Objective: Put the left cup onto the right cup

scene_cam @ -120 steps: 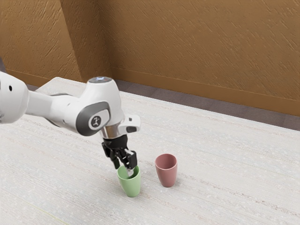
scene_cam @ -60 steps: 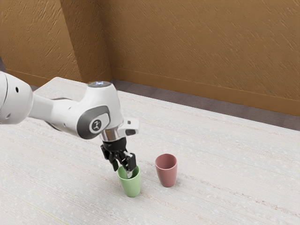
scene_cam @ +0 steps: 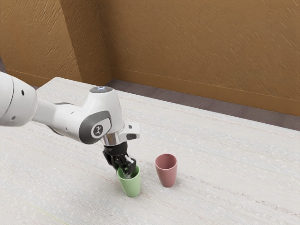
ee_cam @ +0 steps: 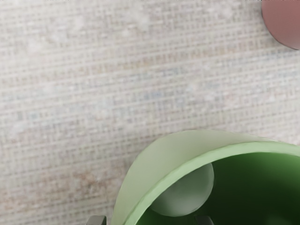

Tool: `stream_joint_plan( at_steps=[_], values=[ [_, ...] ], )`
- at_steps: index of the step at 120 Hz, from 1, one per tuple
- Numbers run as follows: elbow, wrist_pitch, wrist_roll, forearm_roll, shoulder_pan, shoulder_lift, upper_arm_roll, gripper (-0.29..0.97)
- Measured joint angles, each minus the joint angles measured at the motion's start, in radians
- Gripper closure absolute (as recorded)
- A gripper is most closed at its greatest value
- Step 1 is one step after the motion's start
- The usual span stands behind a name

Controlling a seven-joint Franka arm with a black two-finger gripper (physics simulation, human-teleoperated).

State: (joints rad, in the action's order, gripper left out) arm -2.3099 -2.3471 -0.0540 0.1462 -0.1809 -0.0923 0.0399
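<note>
A green cup (scene_cam: 130, 185) stands upright on the table, toward the exterior view's left. A pink cup (scene_cam: 166, 169) stands upright a short way to its right, apart from it. My gripper (scene_cam: 127, 169) is down at the green cup's rim, on the side away from the pink cup. One finger is inside the cup and one outside the wall, and they stand open. In the wrist view the green cup (ee_cam: 187, 154) lies right under my hand, its rim running between the fingertips, and the pink cup (ee_cam: 283, 21) sits off at a corner.
The pale woven-textured table (scene_cam: 225, 154) stretches wide around both cups. Brown walls rise behind its far edge. My arm reaches in from the exterior view's left, low over the table.
My hand has dropped lower, bringing the fingers down over the green cup's rim. Neither cup has moved.
</note>
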Motion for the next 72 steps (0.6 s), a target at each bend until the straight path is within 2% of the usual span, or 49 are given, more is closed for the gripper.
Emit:
stream_joint_plan(
  at_steps=[12,26,72],
  values=[
    [-0.001,-0.003,0.000,0.000,0.000,0.000,0.000,0.65],
    [0.000,-0.005,0.000,0.000,0.000,0.001,0.000,0.72],
    [-0.002,0.003,0.003,-0.005,0.000,0.037,0.000,0.78]
  ],
)
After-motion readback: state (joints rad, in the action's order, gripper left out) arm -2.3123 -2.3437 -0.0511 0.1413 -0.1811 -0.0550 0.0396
